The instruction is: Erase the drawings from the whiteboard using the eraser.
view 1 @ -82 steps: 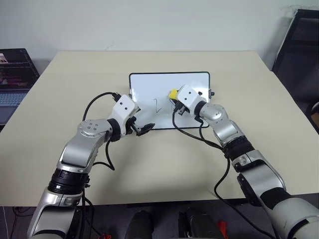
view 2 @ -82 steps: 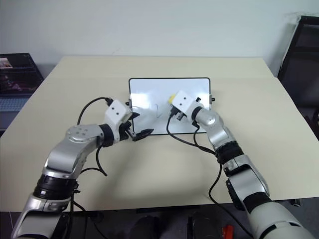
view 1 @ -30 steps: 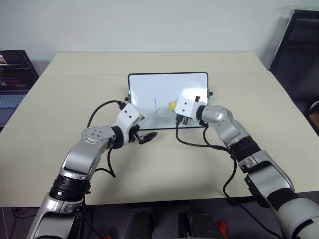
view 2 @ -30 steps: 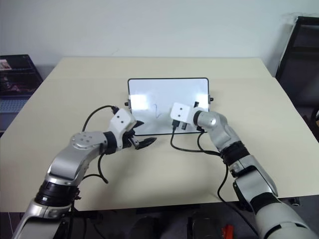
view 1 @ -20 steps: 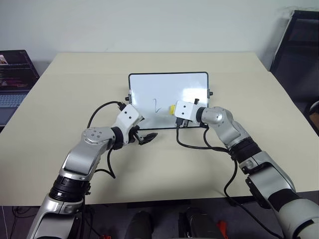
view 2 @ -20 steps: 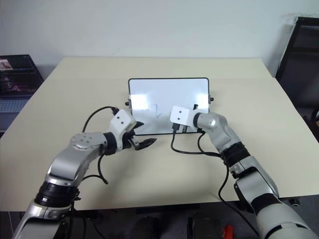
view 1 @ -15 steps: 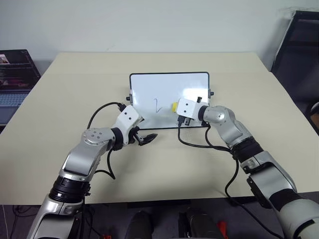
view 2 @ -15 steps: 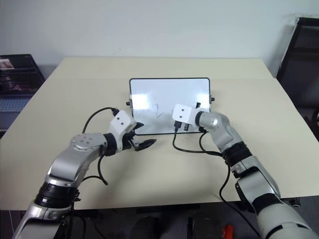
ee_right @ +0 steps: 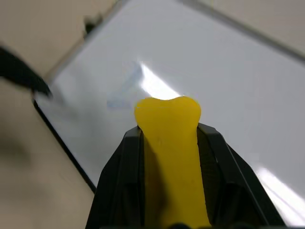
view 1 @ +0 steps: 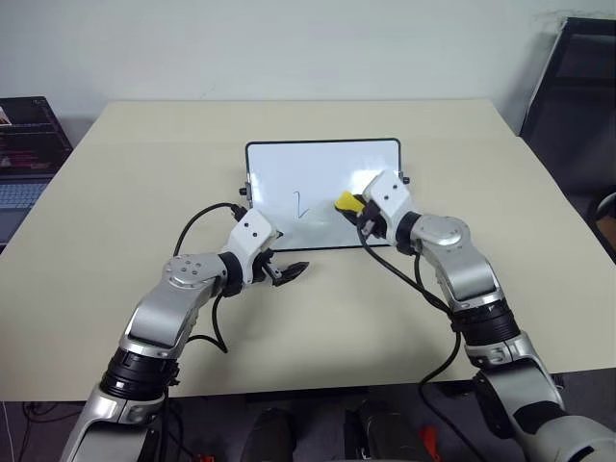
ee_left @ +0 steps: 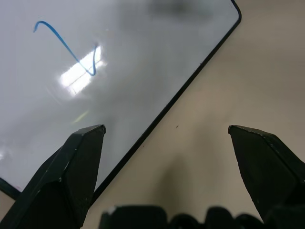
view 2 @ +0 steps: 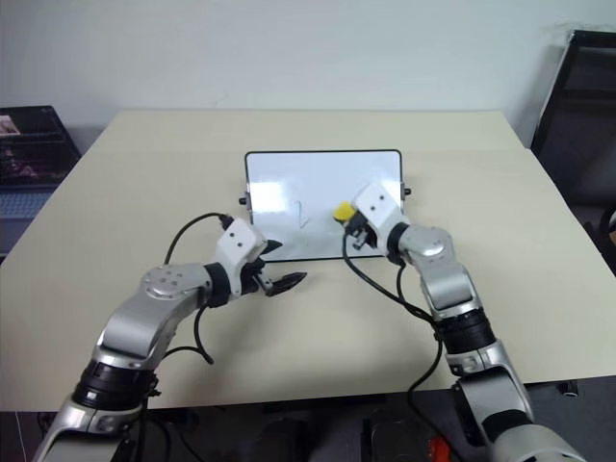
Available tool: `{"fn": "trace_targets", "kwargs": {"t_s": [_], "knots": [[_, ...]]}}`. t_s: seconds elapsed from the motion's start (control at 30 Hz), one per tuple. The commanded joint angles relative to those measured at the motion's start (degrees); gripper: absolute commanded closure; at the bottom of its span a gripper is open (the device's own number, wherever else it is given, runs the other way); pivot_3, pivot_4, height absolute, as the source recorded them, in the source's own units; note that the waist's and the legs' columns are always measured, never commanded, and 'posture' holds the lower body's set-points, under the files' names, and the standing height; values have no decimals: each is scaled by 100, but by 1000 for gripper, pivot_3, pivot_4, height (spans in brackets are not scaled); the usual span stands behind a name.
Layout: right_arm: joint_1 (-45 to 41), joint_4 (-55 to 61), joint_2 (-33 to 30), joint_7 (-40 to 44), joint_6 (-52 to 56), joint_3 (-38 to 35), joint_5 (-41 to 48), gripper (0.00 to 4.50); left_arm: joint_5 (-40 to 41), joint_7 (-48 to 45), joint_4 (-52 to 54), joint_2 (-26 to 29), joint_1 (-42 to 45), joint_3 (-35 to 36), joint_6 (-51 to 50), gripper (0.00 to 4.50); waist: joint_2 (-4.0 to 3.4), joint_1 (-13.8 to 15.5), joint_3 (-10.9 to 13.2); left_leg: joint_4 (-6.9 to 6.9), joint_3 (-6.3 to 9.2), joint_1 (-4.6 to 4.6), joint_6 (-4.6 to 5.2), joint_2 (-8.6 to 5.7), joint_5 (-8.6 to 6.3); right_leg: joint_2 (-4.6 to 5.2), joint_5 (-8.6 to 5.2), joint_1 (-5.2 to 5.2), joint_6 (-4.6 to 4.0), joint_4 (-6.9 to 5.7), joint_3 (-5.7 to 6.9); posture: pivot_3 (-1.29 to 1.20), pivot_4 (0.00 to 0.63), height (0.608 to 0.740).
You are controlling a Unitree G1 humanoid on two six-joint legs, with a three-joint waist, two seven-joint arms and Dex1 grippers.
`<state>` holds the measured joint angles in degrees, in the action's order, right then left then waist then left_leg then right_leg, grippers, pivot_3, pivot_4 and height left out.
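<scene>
Left jaws spread wide and empty; right jaws clamped on the eraser over the whiteboard.

The left gripper hangs over the counter with its jaws wide apart, the whiteboard's near edge running just ahead of them and one fingertip overlapping that black frame in its wrist view. Beyond these jaws, a single blue stroke of the drawings lies on the white surface. The right gripper pinches the yellow eraser between both fingers, its tip poking out past the jaws above the board's right half, the stroke off to their left. A laptop sits at the counter's far left.
</scene>
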<state>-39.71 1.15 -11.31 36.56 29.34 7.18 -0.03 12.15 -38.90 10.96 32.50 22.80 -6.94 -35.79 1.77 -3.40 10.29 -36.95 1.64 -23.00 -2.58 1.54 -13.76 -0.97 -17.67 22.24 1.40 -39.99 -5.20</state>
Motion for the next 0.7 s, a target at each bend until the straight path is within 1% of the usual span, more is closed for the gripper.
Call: {"fn": "trace_targets", "kwargs": {"t_s": [0.03,0.1,0.2,0.3,0.4,0.57,0.7], "knots": [[134,884,7,-77,565,-317,516,3378,-62,317,192,-107,-37,292,203,0,0,18,0,-1,0,-1,0,-2,0,1,0,-1,0,2,1,0,150,740],[344,1293,-60,-68,741,-368,717,3378,-181,640,138,-243,-119,413,431,0,1,60,-1,-2,1,-3,1,-7,-1,6,0,-3,1,6,1,0,150,740],[726,1677,-193,-50,726,-374,902,3378,-165,1063,184,-572,-248,618,537,0,2,92,-1,-1,3,-6,2,-8,-1,8,0,-3,1,12,3,0,150,740],[1346,2032,-354,15,390,-250,974,3378,-33,1358,498,-922,-515,810,572,0,1,95,-1,0,1,-6,2,-7,-2,7,-1,-2,1,11,1,0,150,740],[1776,2066,-410,-119,-41,-170,840,3378,-10,1654,746,-1126,-805,1093,628,0,2,72,-1,1,-2,-6,2,-5,-2,5,-1,-1,1,13,0,0,150,740],[2212,1783,-513,-356,-888,114,396,3378,45,1960,883,-1236,-1244,1460,523,0,2,8,-1,0,-8,3,2,-1,-2,2,-1,-4,2,6,-6,0,150,740],[2204,1531,-492,-553,-844,237,270,3378,-140,2020,868,-1085,-1463,1377,453,0,4,17,-2,-1,-9,4,1,-6,-1,2,-1,-6,3,6,-8,0,150,740]]}}
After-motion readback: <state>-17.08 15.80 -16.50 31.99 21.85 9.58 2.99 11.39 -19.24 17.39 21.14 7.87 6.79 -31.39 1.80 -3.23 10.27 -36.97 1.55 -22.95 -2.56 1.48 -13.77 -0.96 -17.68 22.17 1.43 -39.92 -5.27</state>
